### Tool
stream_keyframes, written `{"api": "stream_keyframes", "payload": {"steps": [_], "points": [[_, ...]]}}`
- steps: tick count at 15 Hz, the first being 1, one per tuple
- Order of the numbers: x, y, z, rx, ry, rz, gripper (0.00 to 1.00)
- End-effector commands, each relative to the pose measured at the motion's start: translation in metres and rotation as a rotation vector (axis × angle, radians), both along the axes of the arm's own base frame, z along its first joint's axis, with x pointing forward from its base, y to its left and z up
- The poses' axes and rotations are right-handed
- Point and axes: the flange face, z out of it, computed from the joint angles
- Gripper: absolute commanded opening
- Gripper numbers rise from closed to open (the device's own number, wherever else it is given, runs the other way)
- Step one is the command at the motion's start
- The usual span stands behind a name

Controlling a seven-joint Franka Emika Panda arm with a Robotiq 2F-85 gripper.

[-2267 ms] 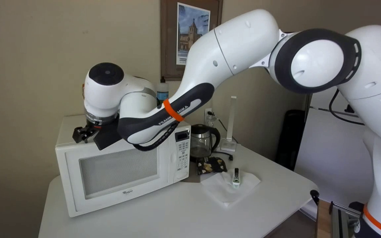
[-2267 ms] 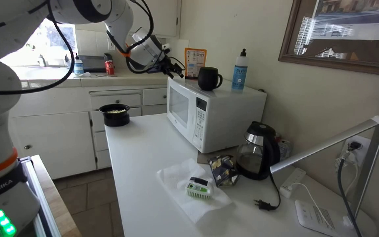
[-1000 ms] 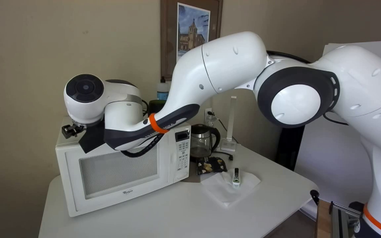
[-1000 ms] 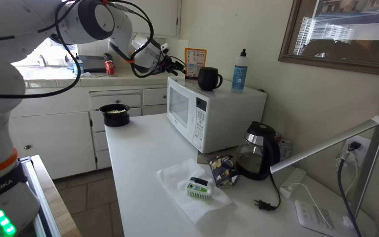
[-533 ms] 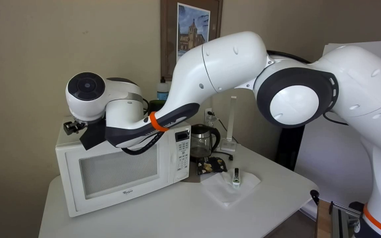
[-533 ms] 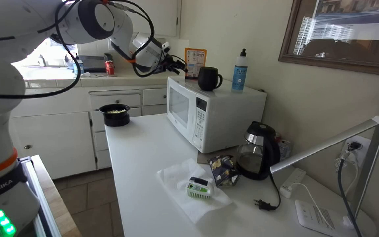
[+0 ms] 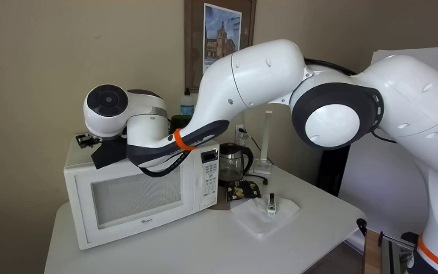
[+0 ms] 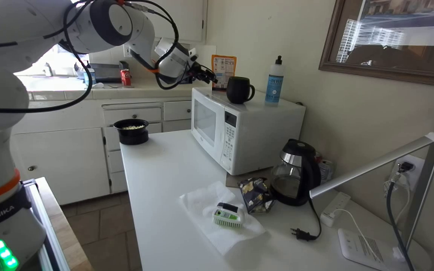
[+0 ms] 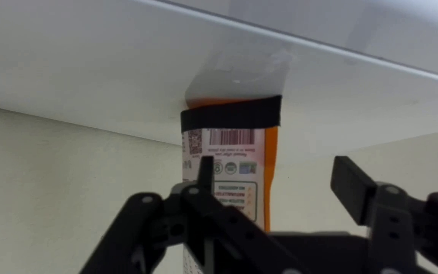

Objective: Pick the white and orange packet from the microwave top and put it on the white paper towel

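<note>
The white and orange packet stands upright on the microwave at its far end, near the wall. In the wrist view the packet appears upside down, with a black band at its base. In an exterior view the arm hides it. My gripper is open and empty. In the wrist view its left finger overlaps the packet and its right finger is beyond the orange edge, over the wall. In an exterior view the gripper is just in front of the packet; contact cannot be told. The white paper towel lies on the table.
A black mug stands beside the packet, and a soap bottle stands farther along the microwave top. A green and white brush lies on the towel. A dark snack bag and a glass kettle are beside the towel.
The arm's elbow has lowered since the oldest frames. Over the last second the gripper has moved a little closer to the packet and slightly up. The packet and towel have not moved.
</note>
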Motion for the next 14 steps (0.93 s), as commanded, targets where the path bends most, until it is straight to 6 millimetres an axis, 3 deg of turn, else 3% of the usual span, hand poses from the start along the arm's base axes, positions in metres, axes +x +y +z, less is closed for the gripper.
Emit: {"api": "stream_keyframes", "payload": {"steps": [1, 6, 8, 14], "points": [[0.009, -0.001, -0.01, 0.045, -0.087, 0.013, 0.49], [0.016, -0.007, -0.018, 0.091, -0.135, 0.001, 0.11], [0.018, -0.008, -0.02, 0.107, -0.144, 0.003, 0.0], [0.011, 0.007, -0.008, 0.121, -0.174, -0.012, 0.0]]}}
